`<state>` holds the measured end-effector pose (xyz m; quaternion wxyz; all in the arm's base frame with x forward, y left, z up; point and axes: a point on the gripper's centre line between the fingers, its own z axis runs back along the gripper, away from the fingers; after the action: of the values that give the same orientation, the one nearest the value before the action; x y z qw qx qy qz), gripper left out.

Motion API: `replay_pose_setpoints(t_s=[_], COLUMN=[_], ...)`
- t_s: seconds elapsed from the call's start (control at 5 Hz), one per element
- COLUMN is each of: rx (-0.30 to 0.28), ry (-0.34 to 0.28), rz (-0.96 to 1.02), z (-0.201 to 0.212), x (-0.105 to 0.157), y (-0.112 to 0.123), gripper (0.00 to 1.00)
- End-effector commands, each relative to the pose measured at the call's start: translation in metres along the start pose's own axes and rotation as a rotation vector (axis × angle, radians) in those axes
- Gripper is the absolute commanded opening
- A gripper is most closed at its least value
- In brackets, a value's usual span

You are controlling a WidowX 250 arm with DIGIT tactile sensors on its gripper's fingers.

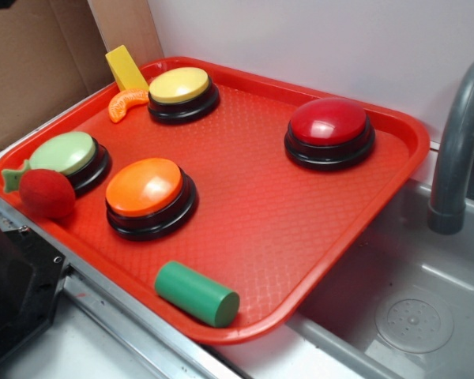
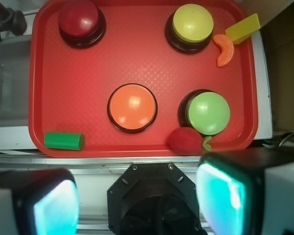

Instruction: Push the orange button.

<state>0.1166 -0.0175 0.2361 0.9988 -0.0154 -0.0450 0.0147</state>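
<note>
The orange button (image 1: 146,188) (image 2: 132,106), a glossy orange dome on a black round base, stands on the near-left part of the red tray (image 1: 300,221) (image 2: 137,58). In the wrist view my gripper (image 2: 137,196) hangs high above the robot's black base, short of the tray's front edge. Its two fingers (image 2: 54,208) with cyan pads stand far apart, open and empty. The button lies ahead of the gripper and untouched. The exterior view does not show the gripper.
The tray also holds a red button (image 1: 329,126), a yellow button (image 1: 180,87), a green button (image 1: 65,154), a green cylinder (image 1: 196,294), a red toy fruit (image 1: 46,193), an orange slice (image 1: 126,103) and a yellow block (image 1: 125,67). A grey faucet (image 1: 458,142) and sink (image 1: 411,316) lie to the right.
</note>
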Motion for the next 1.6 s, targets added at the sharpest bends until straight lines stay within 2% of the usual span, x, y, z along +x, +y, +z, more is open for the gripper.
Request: replay_pose_setpoints(t_s=[0.0,0.2,0.4,0.6,0.8,1.0,1.2,1.4], rx=[0.000,0.075,0.130,0.142,0.125,0.070,0.073,0.074], ry=[0.000,0.156,0.182,0.154,0.129,0.095,0.100,0.084], rz=[0.000,-0.258,-0.501,-0.683,-0.704,-0.667,-0.660,-0.693], z=[0.000,-0.055,-0.102,-0.145,-0.165,-0.172,-0.184,-0.204], x=[0.000,0.045,0.062,0.062,0.049,0.040,0.036,0.050], y=[0.000,-0.007,-0.022,-0.025,-0.021,-0.007,0.001,-0.007], gripper=[1.00,1.00,1.00,1.00,1.00,1.00,1.00,1.00])
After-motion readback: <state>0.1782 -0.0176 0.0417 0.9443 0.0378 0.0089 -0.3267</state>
